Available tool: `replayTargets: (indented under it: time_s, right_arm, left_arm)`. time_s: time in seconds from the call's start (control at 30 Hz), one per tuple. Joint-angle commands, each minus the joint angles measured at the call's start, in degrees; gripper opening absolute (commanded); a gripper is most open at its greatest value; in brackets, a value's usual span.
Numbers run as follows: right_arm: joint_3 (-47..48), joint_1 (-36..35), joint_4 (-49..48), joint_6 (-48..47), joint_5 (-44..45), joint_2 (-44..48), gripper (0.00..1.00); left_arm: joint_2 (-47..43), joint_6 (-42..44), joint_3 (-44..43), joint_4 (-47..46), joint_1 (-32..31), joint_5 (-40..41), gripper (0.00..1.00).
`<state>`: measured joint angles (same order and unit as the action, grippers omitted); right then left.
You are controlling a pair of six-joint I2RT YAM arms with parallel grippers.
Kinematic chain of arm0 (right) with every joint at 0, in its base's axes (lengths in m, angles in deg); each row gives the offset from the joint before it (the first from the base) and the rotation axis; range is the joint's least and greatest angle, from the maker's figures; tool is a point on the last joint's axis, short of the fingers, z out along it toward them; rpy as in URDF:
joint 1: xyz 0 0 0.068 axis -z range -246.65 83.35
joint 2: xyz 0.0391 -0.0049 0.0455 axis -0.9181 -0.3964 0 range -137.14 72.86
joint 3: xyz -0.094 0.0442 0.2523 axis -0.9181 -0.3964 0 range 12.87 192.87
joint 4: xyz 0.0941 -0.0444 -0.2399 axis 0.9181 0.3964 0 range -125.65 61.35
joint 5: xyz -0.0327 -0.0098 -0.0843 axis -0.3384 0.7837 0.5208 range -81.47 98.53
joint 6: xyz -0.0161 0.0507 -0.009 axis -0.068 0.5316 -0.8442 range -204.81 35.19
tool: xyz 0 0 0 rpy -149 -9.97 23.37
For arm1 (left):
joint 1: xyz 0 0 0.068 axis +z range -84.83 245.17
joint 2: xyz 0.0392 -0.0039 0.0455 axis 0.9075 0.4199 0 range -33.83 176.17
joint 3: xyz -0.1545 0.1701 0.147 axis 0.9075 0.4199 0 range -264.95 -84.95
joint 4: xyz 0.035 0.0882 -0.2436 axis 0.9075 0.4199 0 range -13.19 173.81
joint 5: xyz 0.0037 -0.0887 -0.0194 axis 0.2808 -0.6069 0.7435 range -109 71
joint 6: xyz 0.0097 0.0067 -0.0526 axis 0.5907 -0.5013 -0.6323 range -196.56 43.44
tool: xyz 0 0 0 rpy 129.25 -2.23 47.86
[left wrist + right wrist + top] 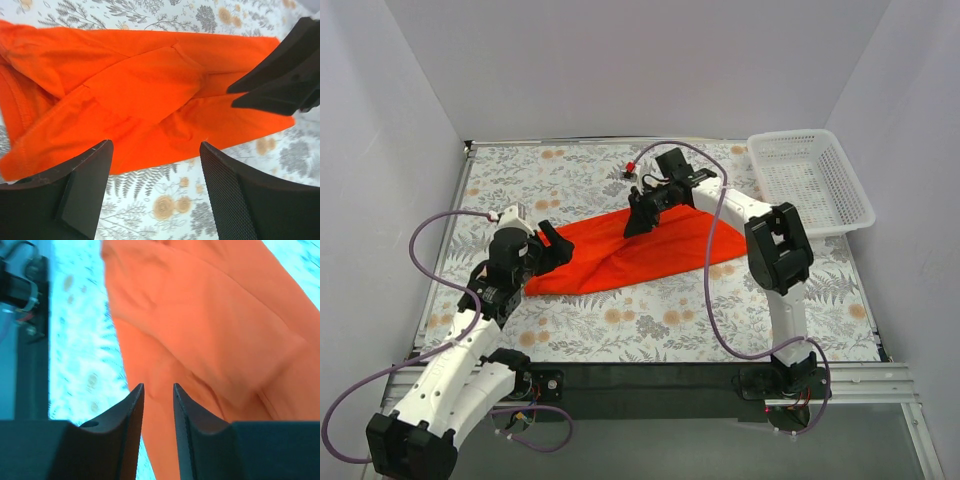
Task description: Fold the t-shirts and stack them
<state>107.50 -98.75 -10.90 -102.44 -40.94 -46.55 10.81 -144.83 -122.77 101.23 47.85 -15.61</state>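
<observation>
At the near edge of the table (650,330), which has a flowered cover, the 2 arms are bolted side by side. The left arm (470,350) leans forward toward the left end of the t-shirt (620,255). The left gripper (552,245) sits at that end with its jaws spread wide and nothing between them. In its wrist view the 2 black fingers (85,190) frame the near hem of the cloth, and I cannot tell whether the tips touch it.

The t-shirt is plain orange-red and lies in the middle of the table as 1 long, loosely folded strip running left to right. It is creased, with a flap overlapping across its middle.

The right arm (775,250) rises from its base, bends and reaches left over the strip. The right gripper (640,215) points left and slightly down above the t-shirt near its middle. Its jaws stand only a little apart, and no cloth is pinched in the narrow gap.

Farthest off, at the far right corner, a white mesh basket (850,200) stands apart from the t-shirt.
</observation>
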Motion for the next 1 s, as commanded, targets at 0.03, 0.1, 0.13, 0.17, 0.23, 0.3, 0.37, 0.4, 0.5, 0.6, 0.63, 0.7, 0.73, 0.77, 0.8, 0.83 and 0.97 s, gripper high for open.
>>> replayTargets:
  time_s: [0.03,0.1,0.13,0.17,0.23,0.3,0.37,0.4,0.5,0.6,0.63,0.7,0.73,0.77,0.8,0.83,0.97]
  right_arm:
    - [5.55,-3.76,-2.6,4.96,-10.65,-6.96,0.31]
    - [7.23,-4.99,-5.49,9.86,-7.14,-9.42,0.31]
    - [7.76,-5.08,-6.2,11.29,-6.35,-10.13,0.31]
    - [8.37,-5.34,-6.9,12.78,-2.94,-10.83,0.31]
    - [8.64,-5.34,-7.09,14.37,-1.16,-12.24,0.31]
    - [7.77,-5.17,-7.09,15.34,3.67,-12.6,0.3]
    - [7.06,-4.64,-7.17,15.52,4.99,-12.77,0.3]
    - [6.89,-4.55,-7.17,15.78,5.78,-13.03,0.3]
    - [6.71,-3.94,-7.09,16.04,6.93,-13.47,0.29]
    - [6.71,-3.59,-7.0,15.96,7.9,-13.56,0.29]
    - [6.71,-3.5,-6.91,15.87,8.34,-13.56,0.28]
    - [6.71,-3.15,-6.56,15.43,9.3,-13.83,0.29]
    - [6.71,-2.89,-6.47,15.52,9.66,-13.91,0.28]
    - [6.8,-2.54,-6.21,15.34,9.83,-14.09,0.28]
    - [6.8,-2.27,-5.86,14.99,9.92,-14.09,0.28]
    - [6.88,-2.01,-5.6,14.82,9.84,-14.0,0.28]
    - [8.81,-0.86,-2.35,10.61,6.42,-10.94,0.32]
  left_arm:
    - [-0.34,-19.05,4.41,-1.22,0.36,0.55,0.63]
    - [-0.35,-23.19,8.18,-4.9,0.36,0.47,0.61]
    - [-0.26,-24.44,9.68,-6.13,0.45,0.64,0.6]
    - [-0.08,-25.76,10.92,-8.06,0.45,1.17,0.57]
    - [1.23,-31.54,13.82,-8.34,0.62,4.68,0.47]
    - [2.2,-35.07,15.23,-7.99,0.8,7.83,0.34]
    - [3.6,-37.45,16.38,-7.99,0.97,9.25,0.33]
    - [3.96,-38.77,16.38,-7.38,1.06,10.39,0.33]
    - [5.28,-41.93,16.03,-4.92,1.76,14.35,0.29]
    - [6.33,-44.05,16.2,-2.98,3.08,16.9,0.28]
    - [6.68,-44.58,16.38,-2.2,4.04,17.25,0.28]
    - [8.35,-44.93,16.99,-2.01,6.06,16.82,0.28]
    - [8.96,-45.11,17.08,-1.75,6.77,16.56,0.28]
    - [9.75,-45.2,17.34,-1.49,7.38,15.6,0.28]
    - [11.07,-45.46,17.52,-1.49,8.09,15.15,0.28]
    - [11.86,-45.46,17.69,-1.31,9.31,14.62,0.28]
    - [12.4,-43.01,17.43,-2.54,10.73,13.21,0.33]
